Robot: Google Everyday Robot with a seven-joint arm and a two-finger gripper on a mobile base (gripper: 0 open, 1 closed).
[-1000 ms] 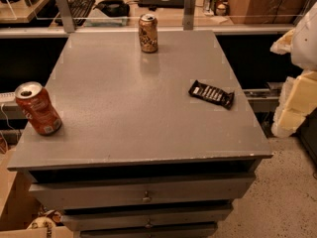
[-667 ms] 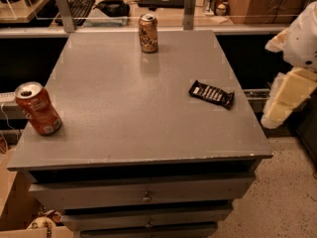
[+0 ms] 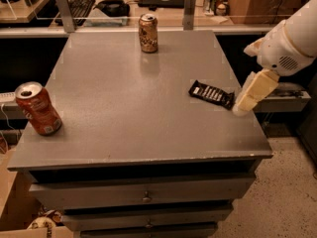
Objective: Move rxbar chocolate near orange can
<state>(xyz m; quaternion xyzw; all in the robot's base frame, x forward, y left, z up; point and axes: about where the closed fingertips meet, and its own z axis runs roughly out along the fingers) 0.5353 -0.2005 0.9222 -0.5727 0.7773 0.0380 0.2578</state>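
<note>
- Gripper [image 3: 243, 105]: hangs at the right end of the rxbar chocolate [image 3: 212, 94], tip over the right edge of the grey cabinet top [image 3: 124, 103]. Its height relative to the bar cannot be told; contact cannot be told. Nothing is seen held.
- Claw state (released or clenched): released.
- White arm housing [image 3: 292, 38]: up and to the right of the bar, off the cabinet's side.
- Rxbar chocolate: lies flat on the top, white lettering up, skewed, its right end towards the right edge.
- Orange can [image 3: 148, 32]: upright, well apart from the bar, further back and to its left, near the rear edge.
- Red-orange can [image 3: 38, 108]: far to the left of the bar, near the left edge. Not the target.
- Step in hand (judgement): approach to the grasp; bar not yet picked up.
- Next move (judgement): centre over the bar, align across its short width and take it low, as the flat wrapper offers little height. Then carry it back and left, setting it down beside the orange can without knocking it.
</note>
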